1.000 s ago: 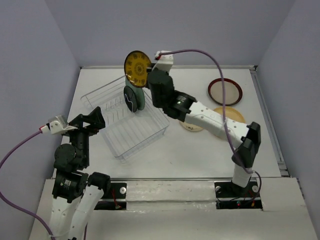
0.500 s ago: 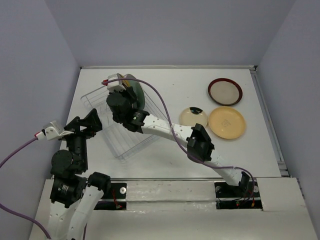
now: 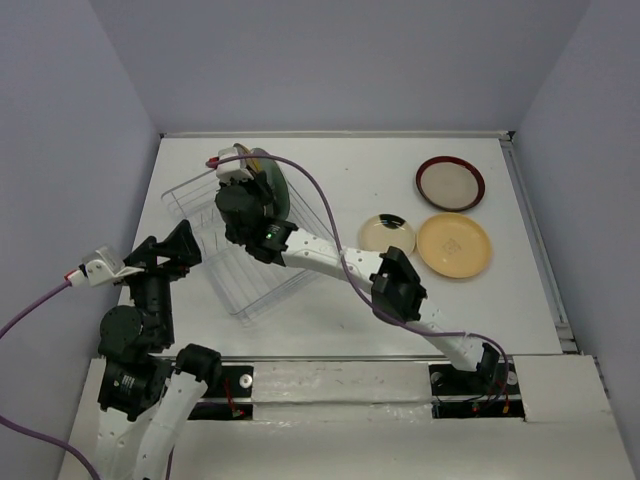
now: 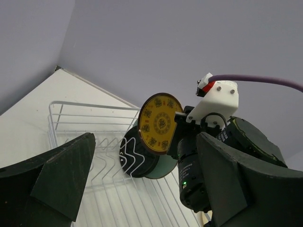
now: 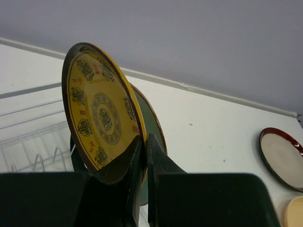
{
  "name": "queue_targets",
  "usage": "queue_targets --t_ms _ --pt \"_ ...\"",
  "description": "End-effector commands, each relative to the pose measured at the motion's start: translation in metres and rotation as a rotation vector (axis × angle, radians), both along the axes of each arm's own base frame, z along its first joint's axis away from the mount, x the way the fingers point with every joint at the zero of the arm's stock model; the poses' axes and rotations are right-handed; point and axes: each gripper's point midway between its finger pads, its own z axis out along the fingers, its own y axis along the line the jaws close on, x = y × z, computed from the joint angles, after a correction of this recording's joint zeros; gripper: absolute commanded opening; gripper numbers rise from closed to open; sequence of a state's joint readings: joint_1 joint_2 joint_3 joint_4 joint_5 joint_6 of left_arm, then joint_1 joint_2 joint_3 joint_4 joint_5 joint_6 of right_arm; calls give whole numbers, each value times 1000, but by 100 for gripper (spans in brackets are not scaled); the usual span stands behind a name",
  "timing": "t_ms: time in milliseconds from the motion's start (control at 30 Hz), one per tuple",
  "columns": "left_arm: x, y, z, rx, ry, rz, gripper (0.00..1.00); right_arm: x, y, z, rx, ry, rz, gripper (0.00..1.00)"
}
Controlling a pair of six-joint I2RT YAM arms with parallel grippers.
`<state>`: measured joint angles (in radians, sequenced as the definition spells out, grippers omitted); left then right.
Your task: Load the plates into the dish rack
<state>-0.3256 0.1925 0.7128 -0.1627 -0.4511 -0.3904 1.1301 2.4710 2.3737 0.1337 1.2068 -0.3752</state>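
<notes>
Over the rack [image 4: 71, 106], the right hand [image 5: 142, 151] clamped the yellow plate [image 5: 102, 118] by its rim, upright, apparently for slotting beside the black plate [image 4: 135, 158]. The left hand [image 4: 142, 184] hung released, idle.

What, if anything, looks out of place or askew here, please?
The dish rack sits askew, its sides diagonal to the table edges. Nothing else stands out: no spill or breakage shows, and the right gripper holds the yellow patterned plate on edge.
</notes>
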Motion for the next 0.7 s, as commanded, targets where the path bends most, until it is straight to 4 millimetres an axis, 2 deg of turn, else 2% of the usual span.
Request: queue_targets --t_ms 0,300,667 --pt "-6 8 13 -15 -46 36 99 1 12 -17 85 6 22 7" --pt "-10 27 9 -44 -27 139 99 1 21 -47 82 50 57 7" --pt "-6 20 10 -34 -29 102 99 -1 20 -55 91 70 66 7"
